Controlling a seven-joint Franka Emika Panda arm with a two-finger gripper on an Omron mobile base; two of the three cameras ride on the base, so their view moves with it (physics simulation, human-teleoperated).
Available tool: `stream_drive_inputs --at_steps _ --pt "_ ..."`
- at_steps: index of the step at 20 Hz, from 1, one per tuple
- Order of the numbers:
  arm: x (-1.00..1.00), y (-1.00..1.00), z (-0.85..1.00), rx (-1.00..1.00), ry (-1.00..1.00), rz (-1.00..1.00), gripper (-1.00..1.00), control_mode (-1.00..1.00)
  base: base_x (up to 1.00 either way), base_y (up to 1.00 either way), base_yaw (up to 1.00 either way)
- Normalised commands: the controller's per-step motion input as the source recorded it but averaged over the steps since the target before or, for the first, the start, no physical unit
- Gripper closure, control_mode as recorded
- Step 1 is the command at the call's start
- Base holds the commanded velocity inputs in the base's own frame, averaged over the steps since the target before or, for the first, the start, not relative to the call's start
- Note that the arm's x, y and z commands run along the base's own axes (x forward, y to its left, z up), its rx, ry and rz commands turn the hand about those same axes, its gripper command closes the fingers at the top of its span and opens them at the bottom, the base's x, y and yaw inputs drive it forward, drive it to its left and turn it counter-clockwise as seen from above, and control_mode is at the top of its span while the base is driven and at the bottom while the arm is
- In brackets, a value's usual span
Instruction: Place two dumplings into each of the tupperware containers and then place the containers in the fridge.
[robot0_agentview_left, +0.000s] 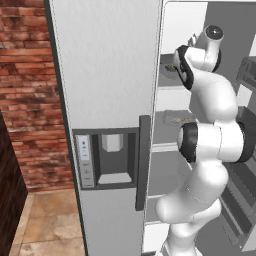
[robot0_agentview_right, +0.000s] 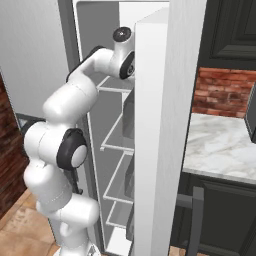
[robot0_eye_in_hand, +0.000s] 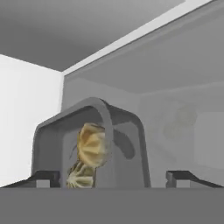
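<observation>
Fingers (robot0_eye_in_hand: 114, 177): spread wide, gripping nothing.
Container (robot0_eye_in_hand: 127, 144): between the fingers, inside the fridge (robot0_agentview_left: 110, 75).
Dumplings (robot0_eye_in_hand: 92, 144): two, in the container.

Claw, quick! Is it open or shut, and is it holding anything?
Claw: open, holding nothing; the container with dumplings sits between its fingertips, let go.

left base view: behind-left of arm, looks forward at fridge (robot0_agentview_left: 107, 75) door front, open interior at 2 o'clock | right base view: behind-right, faces same shelves past door edge at 12 o'clock | hand view: close inside fridge, tupperware container (robot0_eye_in_hand: 89, 146) at 7 o'clock
</observation>
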Motion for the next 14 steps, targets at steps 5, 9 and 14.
stream_drive_inputs --at_steps 5,9,14 --pt "-0.93 0.0 0.25 -0.03 -0.25 -0.04 -1.0 -1.0 0.0 0.0 0.0" --pt "-1.0 0.0 0.0 -0.08 -0.03 -0.08 -1.0 -1.0 0.0 0.0 0.0" --pt "-1.0 0.0 0.01 -0.08 0.0 -0.07 -1.0 -1.0 0.0 0.0 0.0"
